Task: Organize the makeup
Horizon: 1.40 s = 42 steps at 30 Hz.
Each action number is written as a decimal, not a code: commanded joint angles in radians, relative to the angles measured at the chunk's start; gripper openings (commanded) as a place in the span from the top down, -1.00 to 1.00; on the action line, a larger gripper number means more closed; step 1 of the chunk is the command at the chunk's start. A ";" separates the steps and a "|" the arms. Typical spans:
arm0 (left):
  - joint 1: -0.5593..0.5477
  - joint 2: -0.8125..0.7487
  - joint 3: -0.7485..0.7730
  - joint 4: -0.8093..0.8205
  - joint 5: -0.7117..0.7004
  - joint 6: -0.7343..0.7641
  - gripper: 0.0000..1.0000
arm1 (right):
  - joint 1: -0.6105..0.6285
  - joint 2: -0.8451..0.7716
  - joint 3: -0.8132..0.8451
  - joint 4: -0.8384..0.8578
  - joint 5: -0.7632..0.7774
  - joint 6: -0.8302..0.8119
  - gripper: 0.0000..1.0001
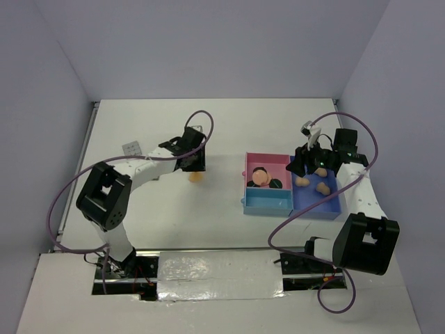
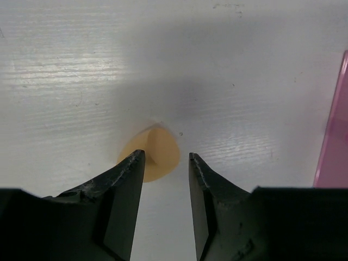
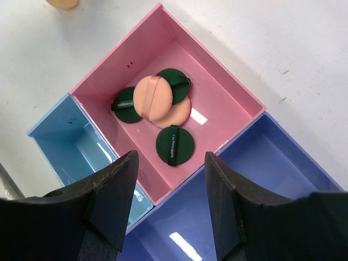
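Note:
A peach egg-shaped sponge (image 1: 197,177) lies on the white table left of the tray. In the left wrist view the sponge (image 2: 155,152) sits just beyond the tips of my open, empty left gripper (image 2: 166,157), partly behind the left finger. My right gripper (image 3: 171,157) is open and empty, hovering over the tray (image 1: 245,182). The pink compartment (image 3: 228,103) holds three dark green discs (image 3: 175,145) and two flat peach pads (image 3: 153,99). Three peach sponges (image 1: 302,181) lie in the purple compartment (image 1: 332,207).
The light blue compartment (image 3: 65,136) shows nothing inside. A small grey palette (image 1: 131,148) lies at the far left of the table and another small flat item (image 1: 197,129) behind the left gripper. The tray's pink edge (image 2: 331,136) shows at the right of the left wrist view.

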 commanded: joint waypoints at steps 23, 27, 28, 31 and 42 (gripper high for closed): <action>-0.060 0.159 0.088 -0.124 -0.150 0.091 0.87 | -0.005 -0.032 0.050 0.004 -0.051 0.027 -0.20; -0.069 0.106 0.058 -0.087 -0.128 0.088 1.00 | -0.004 -0.038 0.079 -0.005 -0.063 0.038 -0.20; -0.072 0.077 0.048 -0.081 -0.124 0.086 1.00 | -0.005 -0.039 0.094 -0.003 -0.069 0.042 -0.21; -0.089 0.008 0.028 -0.045 -0.076 0.089 1.00 | -0.005 -0.041 0.126 -0.005 -0.081 0.062 -0.21; -0.158 -0.201 -0.061 0.270 0.248 -0.004 1.00 | -0.011 -0.047 0.185 0.003 -0.120 0.125 -0.21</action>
